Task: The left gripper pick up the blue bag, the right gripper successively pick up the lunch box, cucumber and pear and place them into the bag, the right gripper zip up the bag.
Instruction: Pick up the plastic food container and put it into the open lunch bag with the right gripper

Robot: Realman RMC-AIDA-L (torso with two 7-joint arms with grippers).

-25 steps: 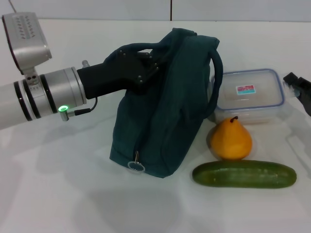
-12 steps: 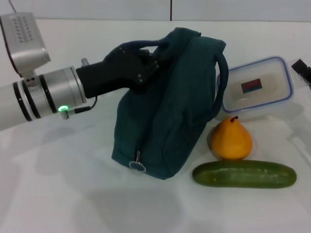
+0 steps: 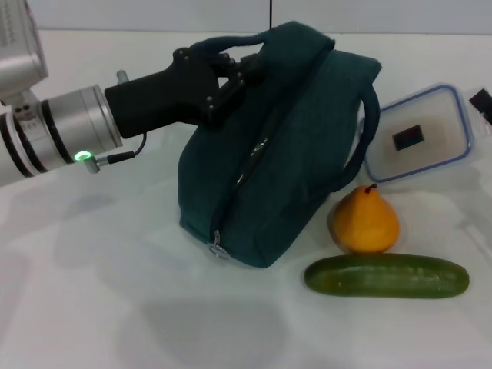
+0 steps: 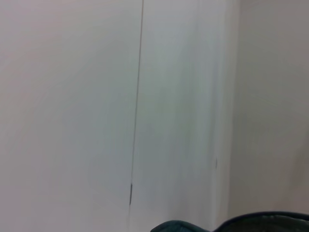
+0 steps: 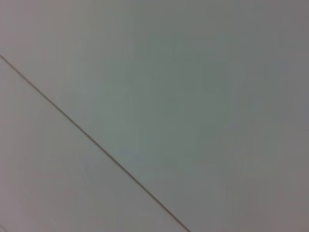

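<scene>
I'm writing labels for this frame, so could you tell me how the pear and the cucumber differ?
The pear is plump and yellow-orange; the cucumber is long, slim and dark green. The pear stands upright with its dark stem on top, while the cucumber lies flat on its side. The pear sits closer to the blue bag and the lunch box; the cucumber lies in front of it. Both rest on the white table, ungripped.

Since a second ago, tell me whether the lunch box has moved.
Yes. The lunch box has tipped up and lifted off the table, away from the pear, which has stayed put beside the cucumber.
</scene>
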